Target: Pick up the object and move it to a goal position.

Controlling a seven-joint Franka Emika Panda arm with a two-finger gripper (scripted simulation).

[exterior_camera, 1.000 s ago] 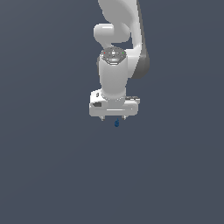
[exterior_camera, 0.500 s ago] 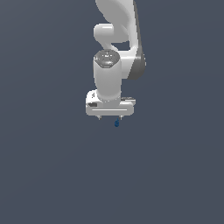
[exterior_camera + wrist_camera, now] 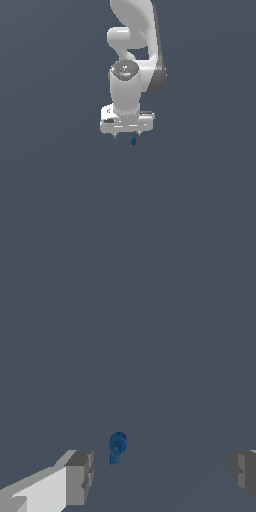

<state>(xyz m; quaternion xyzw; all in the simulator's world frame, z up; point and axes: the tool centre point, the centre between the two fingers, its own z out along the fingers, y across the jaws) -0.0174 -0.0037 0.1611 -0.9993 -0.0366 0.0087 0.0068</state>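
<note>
The object [image 3: 133,141] is a tiny dark-blue blob on the grey surface, just below the white hand in the exterior view. My gripper [image 3: 127,135] hangs over it, pointing down. In the wrist view the object [image 3: 117,448] sits between the two grey fingers, much closer to one finger [image 3: 78,476] than to the other finger [image 3: 244,468]. My gripper [image 3: 160,470] is open wide, and nothing touches the object.
Only the flat, uniform grey surface [image 3: 60,200] surrounds the arm. The white arm [image 3: 132,45] rises straight up behind the hand.
The wrist and hand have shifted and turned slightly above the object. The object stays in the same spot. The jaws remain open.
</note>
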